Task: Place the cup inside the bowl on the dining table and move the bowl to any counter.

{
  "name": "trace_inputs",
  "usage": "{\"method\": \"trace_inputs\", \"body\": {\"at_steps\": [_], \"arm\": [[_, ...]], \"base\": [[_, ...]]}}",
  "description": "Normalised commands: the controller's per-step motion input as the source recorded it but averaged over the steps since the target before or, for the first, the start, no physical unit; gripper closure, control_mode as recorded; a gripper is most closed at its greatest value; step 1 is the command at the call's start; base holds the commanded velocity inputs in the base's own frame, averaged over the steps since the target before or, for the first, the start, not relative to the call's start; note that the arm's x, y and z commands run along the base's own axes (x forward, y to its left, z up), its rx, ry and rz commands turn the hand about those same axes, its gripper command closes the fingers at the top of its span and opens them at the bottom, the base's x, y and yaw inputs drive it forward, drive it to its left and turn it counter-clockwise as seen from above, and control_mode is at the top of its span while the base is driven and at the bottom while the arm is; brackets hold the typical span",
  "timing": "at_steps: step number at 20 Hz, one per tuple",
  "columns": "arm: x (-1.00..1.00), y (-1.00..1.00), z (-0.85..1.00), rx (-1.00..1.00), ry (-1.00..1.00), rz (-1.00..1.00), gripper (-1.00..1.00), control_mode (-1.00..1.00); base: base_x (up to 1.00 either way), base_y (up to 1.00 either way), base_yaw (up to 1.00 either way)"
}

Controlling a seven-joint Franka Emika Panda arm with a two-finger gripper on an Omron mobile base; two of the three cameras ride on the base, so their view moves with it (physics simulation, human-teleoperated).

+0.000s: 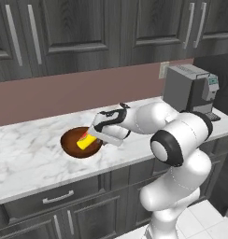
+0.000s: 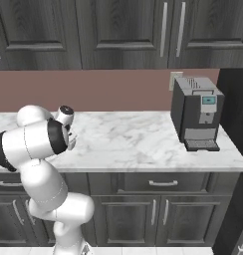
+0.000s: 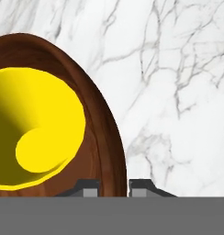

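I count one bowl point(image 1: 80, 142) on the counter point(image 1: 36, 158), one cup point(image 1: 87, 140) lying inside, gripper point(image 3: 114, 188) jaws pinching its right rim.

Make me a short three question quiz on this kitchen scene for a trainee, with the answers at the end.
1. True or false: the cup stands upright beside the bowl.
2. What does the bowl rest on? A) the dining table B) the counter C) a stool
3. Which appliance stands at the counter's right end?

Key
1. False: the cup lies tilted inside the bowl.
2. B: the marble counter below the dark cabinets.
3. The coffee machine.

In the hand view the gripper has one fingertip on each side of the bowl's rim.
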Motion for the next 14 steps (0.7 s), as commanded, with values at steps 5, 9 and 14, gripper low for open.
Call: {"method": "trace_inputs", "body": {"at_steps": [5, 9, 14], "arm": [[0.03, 0.05, -0.03, -0.03, 0.00, 0.00, 1.00, -1.00], [0.00, 0.00, 0.00, 0.00, 0.00, 0.00, 1.00, -1.00], [0.00, 0.00, 0.00, 0.00, 0.00, 0.00, -1.00, -1.00]], "base": [[0.00, 0.00, 0.00], [0.00, 0.00, 0.00], [0.00, 0.00, 0.00]]}}
